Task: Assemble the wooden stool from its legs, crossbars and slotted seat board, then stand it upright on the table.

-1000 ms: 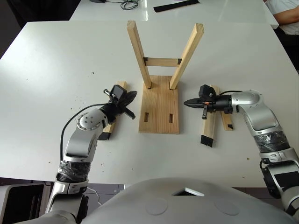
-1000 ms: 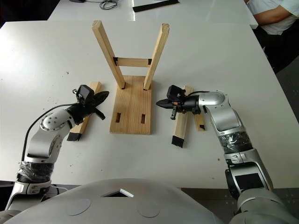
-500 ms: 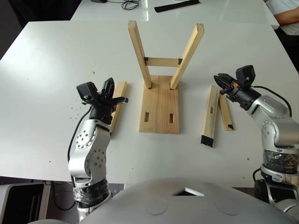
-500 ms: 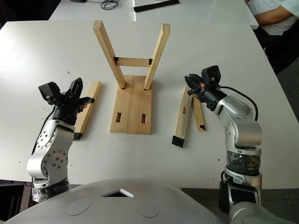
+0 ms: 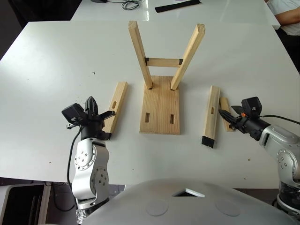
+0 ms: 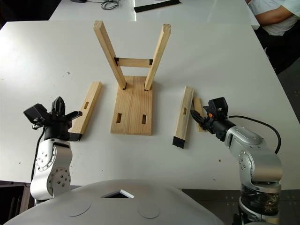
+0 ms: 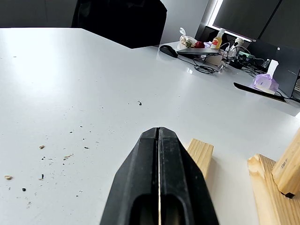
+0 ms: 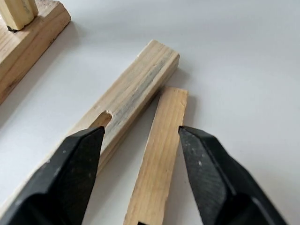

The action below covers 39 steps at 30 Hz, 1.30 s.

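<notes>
1. The left gripper, fingers pressed together and empty, sits left of the seat board, near the left leg.
2. The right gripper, fingers apart, points at the short crossbar and the right leg, both right of the board.
3. These sticks look light, stiff and grippy, so pinch them mid-length, clear of the slots.
4. The standing legs at the board's far end may wobble.

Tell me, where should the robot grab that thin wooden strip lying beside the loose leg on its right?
Probably from straight above, pinching the crossbar across its narrow width, toward its nearer half. It lies flat on the table, so only the top is free, and its far end sits close against the loose leg, leaving little finger room. The right end effector hangs open over it.
</notes>
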Each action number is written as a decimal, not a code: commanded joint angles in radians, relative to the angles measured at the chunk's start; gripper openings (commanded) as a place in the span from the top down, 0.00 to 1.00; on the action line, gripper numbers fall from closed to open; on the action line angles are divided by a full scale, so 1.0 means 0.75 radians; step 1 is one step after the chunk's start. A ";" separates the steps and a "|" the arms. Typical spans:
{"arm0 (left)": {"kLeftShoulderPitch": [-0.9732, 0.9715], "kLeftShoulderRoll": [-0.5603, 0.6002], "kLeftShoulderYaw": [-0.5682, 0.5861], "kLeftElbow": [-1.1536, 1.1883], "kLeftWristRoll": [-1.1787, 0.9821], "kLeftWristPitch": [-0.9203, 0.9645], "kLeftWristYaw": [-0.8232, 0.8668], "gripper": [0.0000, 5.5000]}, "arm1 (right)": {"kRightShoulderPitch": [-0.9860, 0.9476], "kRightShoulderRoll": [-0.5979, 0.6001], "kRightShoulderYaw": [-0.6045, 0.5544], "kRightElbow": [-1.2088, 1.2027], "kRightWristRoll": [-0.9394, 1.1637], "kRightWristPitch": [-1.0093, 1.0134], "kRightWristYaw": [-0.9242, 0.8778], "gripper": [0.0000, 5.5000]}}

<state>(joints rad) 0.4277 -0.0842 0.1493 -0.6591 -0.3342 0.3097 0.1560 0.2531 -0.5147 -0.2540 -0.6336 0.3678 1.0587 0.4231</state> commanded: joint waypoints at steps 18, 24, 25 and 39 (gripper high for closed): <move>0.030 -0.034 -0.049 -0.024 -0.006 -0.019 0.063 1.00 | 0.243 -0.036 0.121 0.047 -0.070 -0.100 -0.038 0.56; 0.003 0.004 0.011 -0.028 -0.022 0.008 0.059 1.00 | 0.250 -0.017 0.126 0.075 -0.078 -0.147 -0.069 0.73; -0.006 0.012 0.017 -0.028 -0.020 0.016 0.056 1.00 | 0.246 -0.003 0.122 0.084 -0.075 -0.152 -0.080 0.75; -0.258 0.105 0.158 0.003 -0.246 0.063 -0.090 0.85 | -0.658 0.272 -0.082 0.559 0.036 -0.349 -0.312 0.76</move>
<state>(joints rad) 0.3014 -0.0245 0.2358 -0.6637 -0.4248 0.3465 0.1262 -0.0032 -0.3381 -0.2894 -0.3319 0.3542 0.8577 0.1969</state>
